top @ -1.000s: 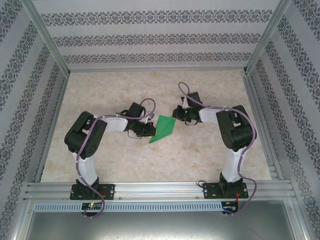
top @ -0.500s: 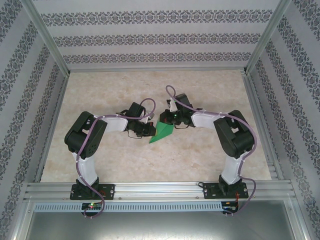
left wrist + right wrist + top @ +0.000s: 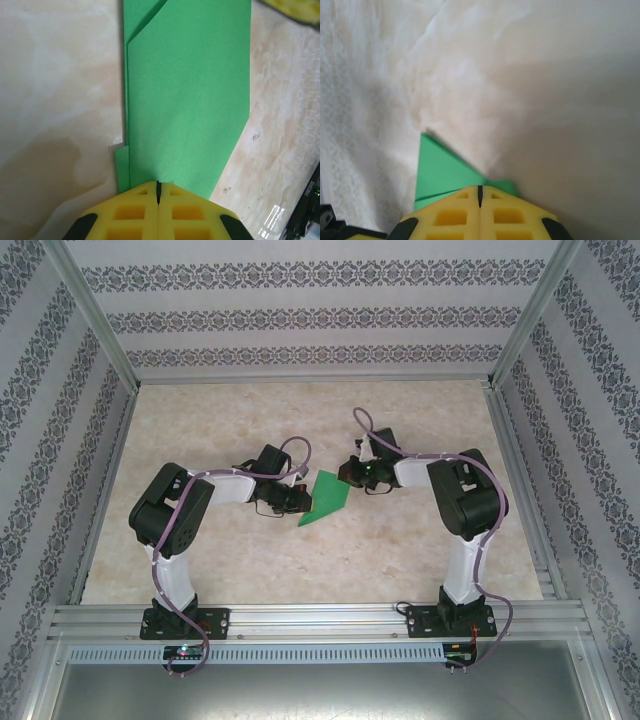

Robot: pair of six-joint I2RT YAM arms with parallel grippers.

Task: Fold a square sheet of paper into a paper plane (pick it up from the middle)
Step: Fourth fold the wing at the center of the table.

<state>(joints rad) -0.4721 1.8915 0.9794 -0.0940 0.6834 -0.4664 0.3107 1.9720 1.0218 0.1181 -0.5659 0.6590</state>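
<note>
Top view: the left gripper [image 3: 297,502] is sitting with its fingers clenched together, no gap showing. Its tips are meeting the 9 o'clock edge of the green paper [image 3: 326,498]. The right gripper [image 3: 350,476] is likewise clenched tight and is touching the paper's 1 o'clock corner.

The paper is lying flat on the marbled table [image 3: 400,550], between the two grippers. It is partly folded, with a narrow point reaching toward 7 o'clock.

Left wrist view: the left gripper [image 3: 158,189] is showing two yellow fingers [image 3: 130,212] pressed together along a thin dark seam. The paper [image 3: 185,90] is running from the tips out toward 12 o'clock. A folded layer is showing along its 9 o'clock edge, with a slanted flap near 11 o'clock. The tips are overlapping the paper's near edge. I cannot tell whether any paper is lying pinched in the seam.

Right wrist view: the right gripper [image 3: 480,192] is again showing its jaws fully together. A green corner of the paper [image 3: 442,170] is sticking out from under the tips toward 10 o'clock, and a sliver is peeking out at 3 o'clock. Bare table is filling the space beyond, toward 12 o'clock.
</note>
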